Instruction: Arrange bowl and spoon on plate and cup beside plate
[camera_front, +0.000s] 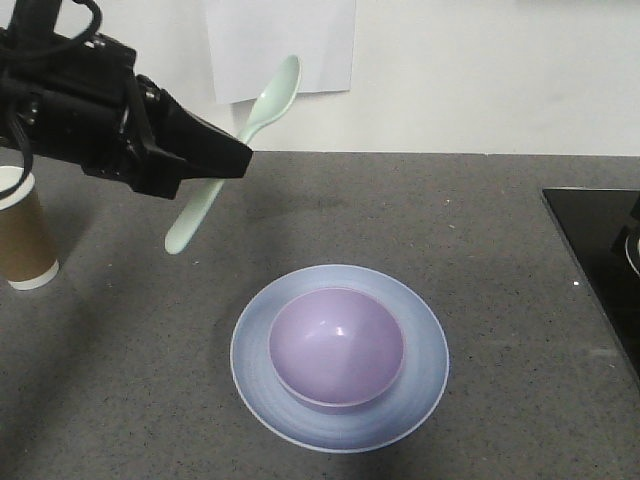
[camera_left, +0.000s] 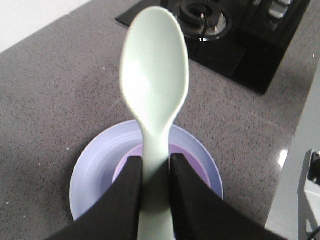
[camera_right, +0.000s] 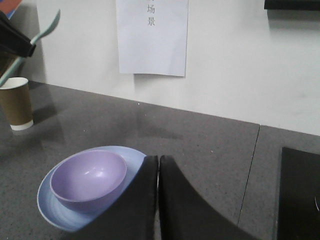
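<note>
A dark grey speckled countertop fills most of the view, with a thin seam running across it. At its right side sits a black glass hob — one gas burner is visible. Behind, a white wall carries a paper sheet with printed characters.

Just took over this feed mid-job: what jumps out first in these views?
The mint spoon held in mid-air, clamped by its handle in the left gripper, up left of the dishes. Below it, the purple bowl already sits on the blue plate; the paper cup stands far left.
</note>
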